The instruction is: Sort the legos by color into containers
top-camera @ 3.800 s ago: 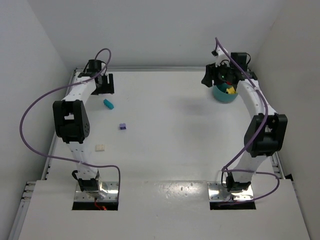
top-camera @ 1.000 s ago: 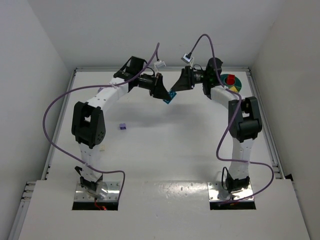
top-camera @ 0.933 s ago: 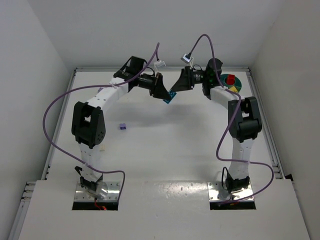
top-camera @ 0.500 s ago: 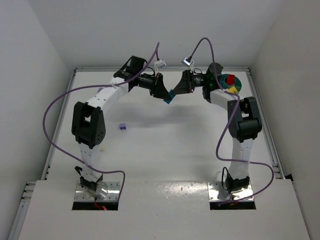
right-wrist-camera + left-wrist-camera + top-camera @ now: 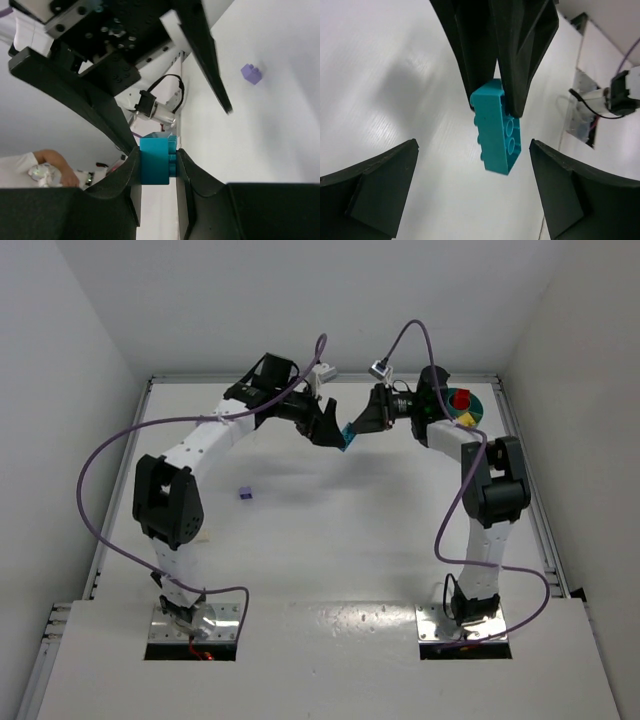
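On the counter, leftmost of what mattered, a small purple brick lay alone, well apart from both arms. Next came the left tool, its fingers spread wide to either side and gripping nothing. Between those fingers, without touching them, the cyan brick hung in the air above the middle of the counter's far half. The right tool was clenched on it, and its dark fingers pinched only one end, so most of the brick's length stuck out free. We judged the brick light, stiff and hard, in no danger of crushing, but smooth on its flat walls and so apt to slip or swing in an end pinch. A hold across the two long plain walls nearer the middle, clear of the studs, would have been steadier. Farthest right stood the round teal dish, just behind the right arm, with a red piece and a yellow piece lying in separate compartments. We could not tell which compartment was meant for cyan.
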You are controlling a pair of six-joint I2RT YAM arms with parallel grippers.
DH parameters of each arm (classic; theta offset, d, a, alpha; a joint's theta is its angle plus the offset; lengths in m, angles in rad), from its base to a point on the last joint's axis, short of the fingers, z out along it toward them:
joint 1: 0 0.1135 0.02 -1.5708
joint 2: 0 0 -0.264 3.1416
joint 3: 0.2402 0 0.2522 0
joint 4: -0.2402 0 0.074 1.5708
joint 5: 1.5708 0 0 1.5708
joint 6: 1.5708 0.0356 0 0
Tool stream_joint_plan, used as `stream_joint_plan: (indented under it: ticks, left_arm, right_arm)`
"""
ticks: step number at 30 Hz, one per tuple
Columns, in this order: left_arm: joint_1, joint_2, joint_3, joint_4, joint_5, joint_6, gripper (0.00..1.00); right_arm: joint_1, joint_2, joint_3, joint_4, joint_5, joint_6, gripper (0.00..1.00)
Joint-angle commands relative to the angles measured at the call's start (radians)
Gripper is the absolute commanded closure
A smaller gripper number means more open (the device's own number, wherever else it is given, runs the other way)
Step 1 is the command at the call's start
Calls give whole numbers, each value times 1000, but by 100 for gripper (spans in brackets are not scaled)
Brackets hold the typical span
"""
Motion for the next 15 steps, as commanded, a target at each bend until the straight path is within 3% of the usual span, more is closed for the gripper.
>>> stream_joint_plan:
  ticks: [1,3,7,11,12,15]
  left_arm:
    - [-36,-124,-14,-39,-195,72,0]
    - [-37,-158,-42,-39,-267,37,0]
    - [-24,-181,-51,-73,-572,-97,0]
    - [26,-204,-63,-96,-666,-74,0]
    - [40,-204,-78,-96,-654,-85,0]
    - [89,-204,-94,-96,-645,-117,0]
  right_arm:
    - [-37,-124,-22,-252,-32,-173,100]
    - [-60,-134,-31,-351,-8,-236,100]
    - [-137,-189,-79,-476,38,-261,100]
    - [-220,-268,-89,-857,201,-559,100]
    - [-234,-299,-77,-1037,237,-634,100]
    - [-263,-350,7,-1311,519,-983,100]
